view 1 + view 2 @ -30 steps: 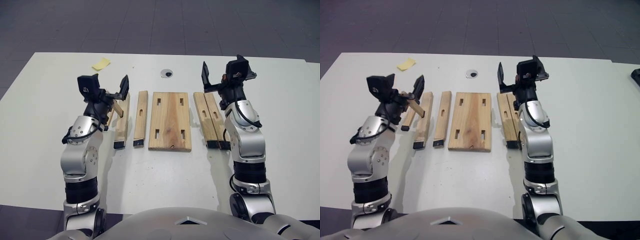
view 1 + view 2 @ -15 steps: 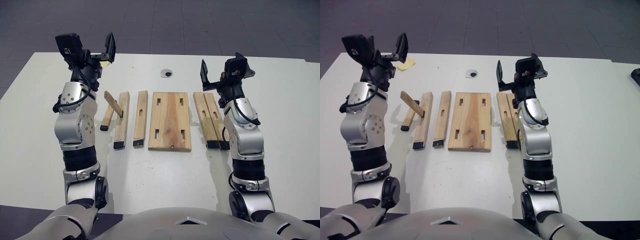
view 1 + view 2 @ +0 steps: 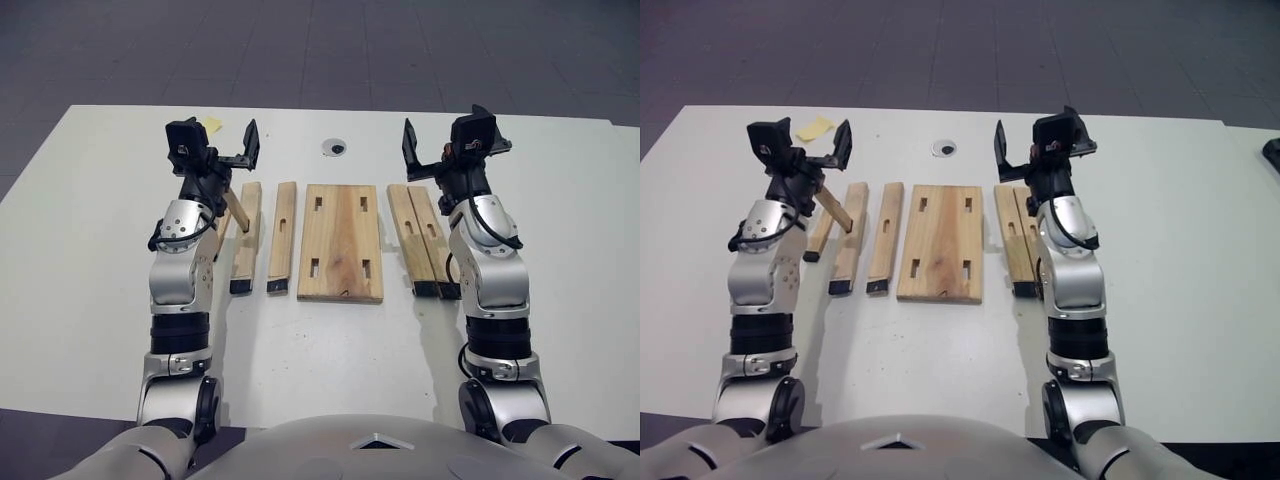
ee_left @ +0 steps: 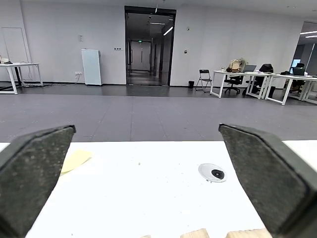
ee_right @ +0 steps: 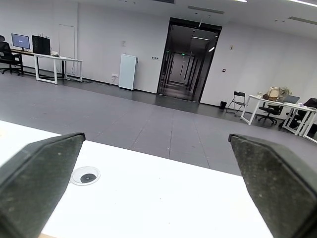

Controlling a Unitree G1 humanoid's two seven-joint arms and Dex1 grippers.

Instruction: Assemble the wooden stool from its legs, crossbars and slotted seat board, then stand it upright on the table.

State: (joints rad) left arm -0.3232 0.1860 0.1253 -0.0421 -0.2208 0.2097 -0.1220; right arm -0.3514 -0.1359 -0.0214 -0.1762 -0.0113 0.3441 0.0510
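— Where do your stool parts lie?
— The slotted seat board lies flat mid-worktop, between the left legs and right legs.
— Your end effectors?
— The left end effector and right end effector are spread wide and empty, over the legs' far ends.

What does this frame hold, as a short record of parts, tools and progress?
seat: pale slotted wooden seat board, flat, mid-table
left of seat: two flat wooden legs, inner leg and outer leg; short wooden crossbar standing in the outer leg's slot
right of seat: pair of wooden legs, flat, side by side
left tool: open, empty, raised near the crossbar
right tool: open, empty, raised by the pair's far end
progress: one crossbar set in a left leg
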